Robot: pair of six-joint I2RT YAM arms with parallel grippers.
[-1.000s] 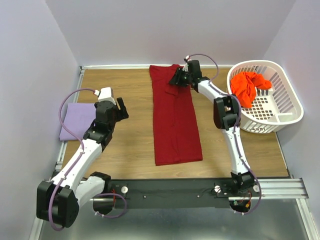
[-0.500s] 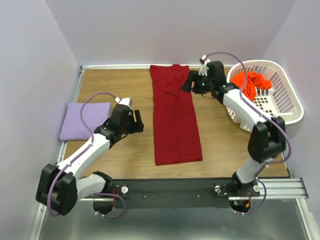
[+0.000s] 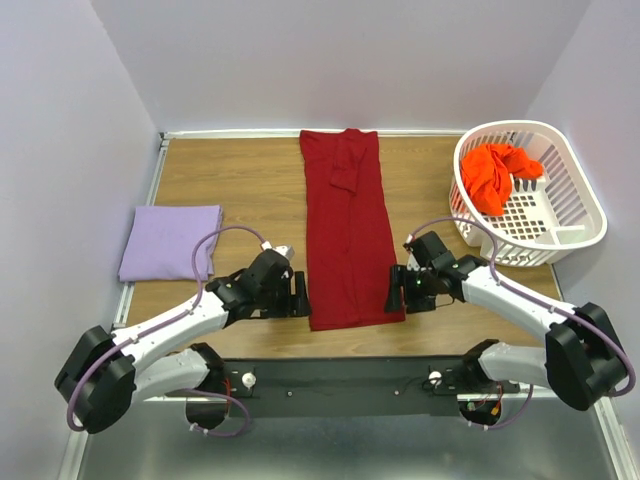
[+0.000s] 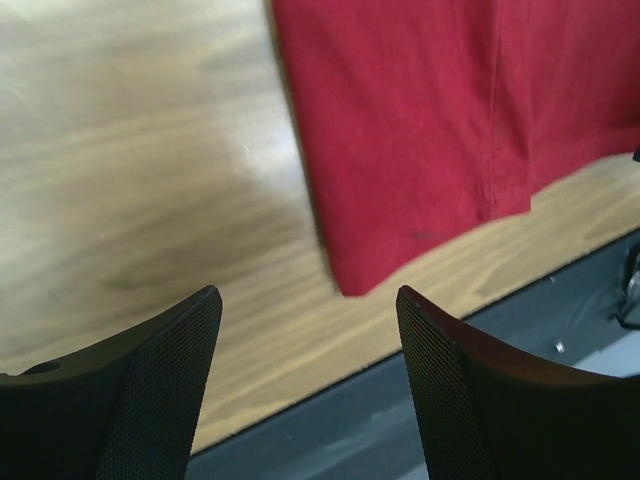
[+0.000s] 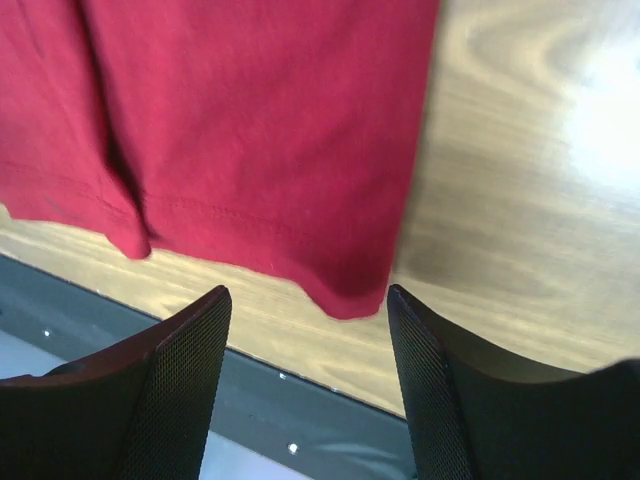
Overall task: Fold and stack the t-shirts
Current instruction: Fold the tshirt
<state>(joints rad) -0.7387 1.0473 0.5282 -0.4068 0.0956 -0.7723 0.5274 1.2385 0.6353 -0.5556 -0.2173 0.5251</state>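
We are seeing the dark red shirt (image 3: 347,235) lying in a long strip on the worktop (image 3: 240,180). The left claw (image 3: 300,295) and the right claw (image 3: 395,290) are gaping wide, empty, at its near corners, perhaps not touching it.

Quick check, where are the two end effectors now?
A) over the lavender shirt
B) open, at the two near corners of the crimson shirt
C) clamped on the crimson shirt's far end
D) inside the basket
B: the left end effector and right end effector flank the near hem of the crimson shirt. Each wrist view frames a hem corner between open jaws.
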